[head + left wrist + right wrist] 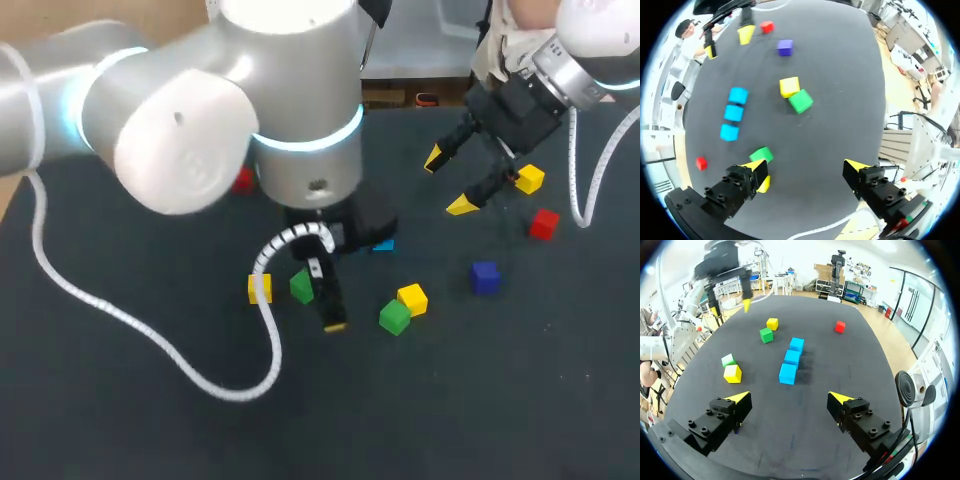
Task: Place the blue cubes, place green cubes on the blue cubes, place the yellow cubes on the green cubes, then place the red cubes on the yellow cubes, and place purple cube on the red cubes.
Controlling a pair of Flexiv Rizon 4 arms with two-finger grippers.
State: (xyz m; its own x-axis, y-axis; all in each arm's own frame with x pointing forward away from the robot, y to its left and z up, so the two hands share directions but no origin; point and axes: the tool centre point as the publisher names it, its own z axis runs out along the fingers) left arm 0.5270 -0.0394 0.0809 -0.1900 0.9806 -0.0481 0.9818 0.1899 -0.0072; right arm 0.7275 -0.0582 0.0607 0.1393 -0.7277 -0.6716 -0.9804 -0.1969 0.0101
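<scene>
The left gripper [806, 167] has its fingers spread wide and holds nothing, with one yellow tip just beside a small green cube [761, 154] and a small yellow cube [764, 185]. Ahead of it, three light-blue cubes [733, 113] lie in a close row on the dark table [840, 75]. Farther off, the right gripper [790, 398] is also wide apart and empty.

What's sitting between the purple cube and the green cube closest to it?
A yellow cube, right against that green cube, with bare table between it and the purple cube. The head view shows this, the left wrist view too.
</scene>
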